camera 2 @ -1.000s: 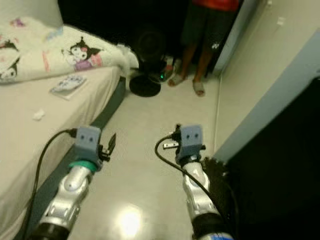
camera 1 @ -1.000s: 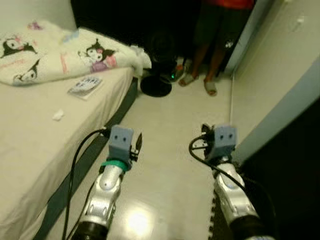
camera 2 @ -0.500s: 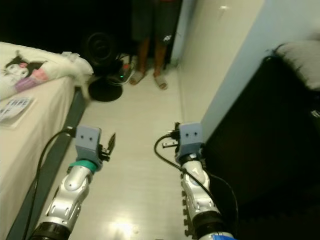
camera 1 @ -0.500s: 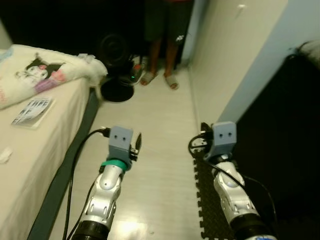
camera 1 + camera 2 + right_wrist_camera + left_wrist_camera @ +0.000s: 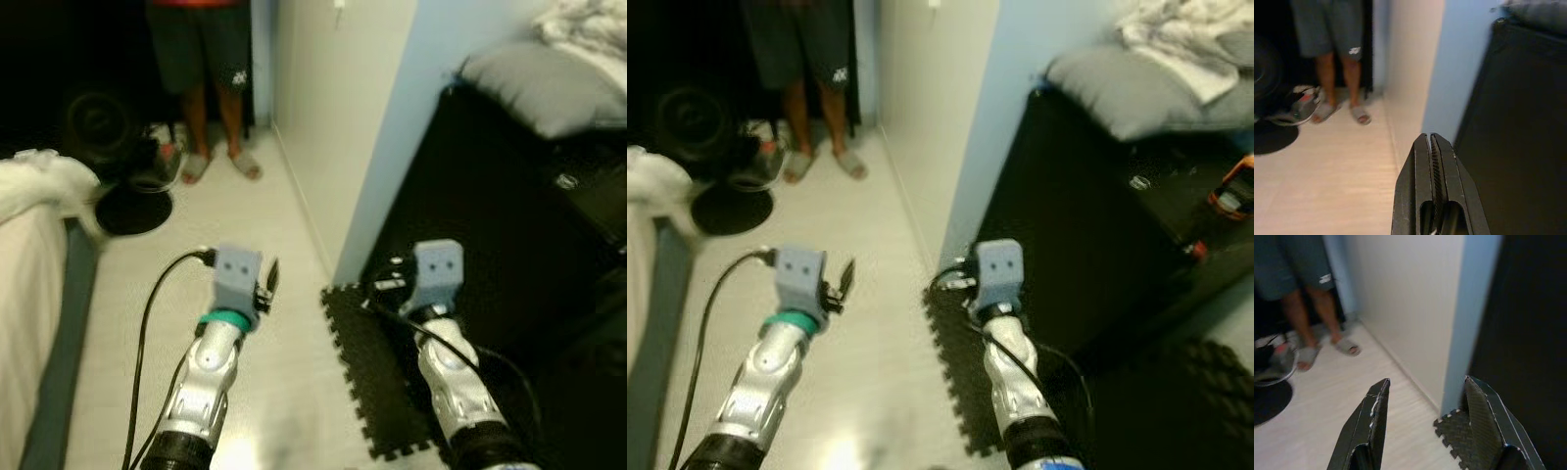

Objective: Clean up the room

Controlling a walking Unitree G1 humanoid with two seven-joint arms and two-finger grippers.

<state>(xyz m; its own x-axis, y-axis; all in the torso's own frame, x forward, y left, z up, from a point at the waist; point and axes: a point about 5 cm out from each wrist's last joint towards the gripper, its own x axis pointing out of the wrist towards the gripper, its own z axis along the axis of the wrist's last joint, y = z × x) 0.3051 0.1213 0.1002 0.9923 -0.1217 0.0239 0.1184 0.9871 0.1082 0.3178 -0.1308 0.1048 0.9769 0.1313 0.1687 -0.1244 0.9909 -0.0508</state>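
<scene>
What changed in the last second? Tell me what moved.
The camera swung right: the bed slid to the left edge, and the black cabinet and foam mat came into view. Left hand stayed open, right hand shut, both empty. The person kept standing.

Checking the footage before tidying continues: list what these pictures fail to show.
- Person: cut off above the waist by the head view's top edge.
- Orange object on the black cabinet: cut by the right edge, too blurred to identify.
- Bed: mostly beyond the left edge.
- Small pale item on the cabinet: too small.
</scene>
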